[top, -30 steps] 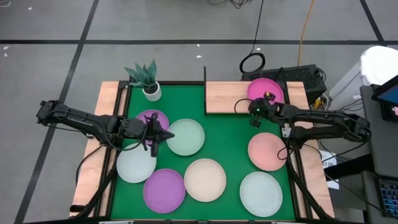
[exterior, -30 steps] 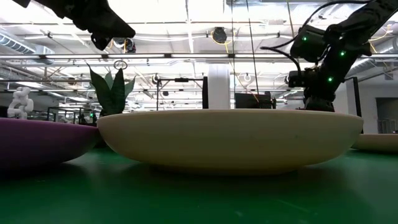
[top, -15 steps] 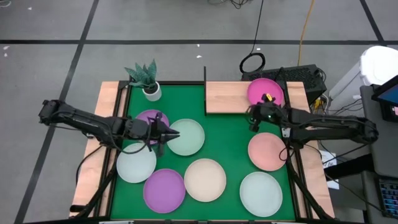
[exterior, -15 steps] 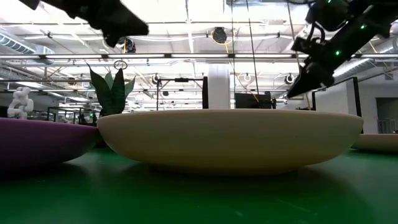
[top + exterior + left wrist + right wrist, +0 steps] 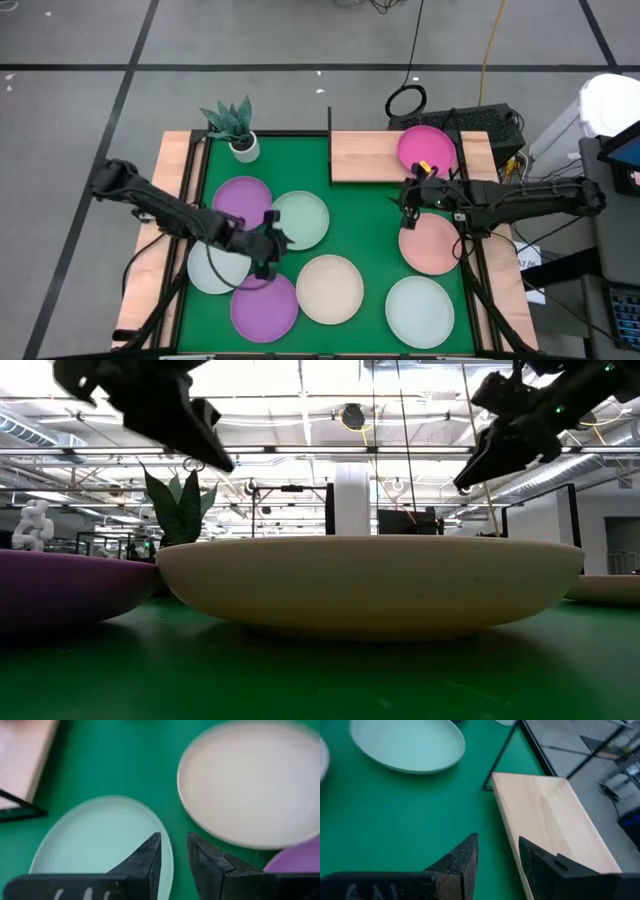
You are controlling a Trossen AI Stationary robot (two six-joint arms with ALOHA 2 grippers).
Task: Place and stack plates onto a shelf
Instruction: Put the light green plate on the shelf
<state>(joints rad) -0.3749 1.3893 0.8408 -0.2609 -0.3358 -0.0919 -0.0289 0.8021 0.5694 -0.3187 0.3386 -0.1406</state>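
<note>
From where I am standing, one round hot-pink plastic plate [image 5: 427,148] is already lying on the flat light-wood shelf board [image 5: 365,156] at the far edge of the bench, toward the shelf's right end, with bare wood showing beside it.

The right gripper [image 5: 409,197] is hanging over the green mat [image 5: 372,215] just in front of the shelf, its fingers [image 5: 457,860] parted by a narrow gap and holding nothing. The round salmon-pink plate [image 5: 431,244] is lying just beside it, on the near side, so the right arm is clearly the nearer one to that plate and to the shelf.

The left gripper [image 5: 268,250] is hovering low in the cluster of plates on the left half of the mat. Its fingers [image 5: 145,862] are also only slightly apart and empty, pointing across the rim of the pale mint-green plate [image 5: 100,840], with the cream plate [image 5: 250,780] lying just beyond. In the overhead view it is sitting between a whitish plate [image 5: 212,268], the nearer purple plate [image 5: 265,306] and the cream one.

The plates are all shallow, round and equal in size, so no long axis is mattering; a rim grip from any side looks workable. The farther purple plate [image 5: 243,200] and another pale plate [image 5: 420,311] are lying untouched on the mat.
</note>
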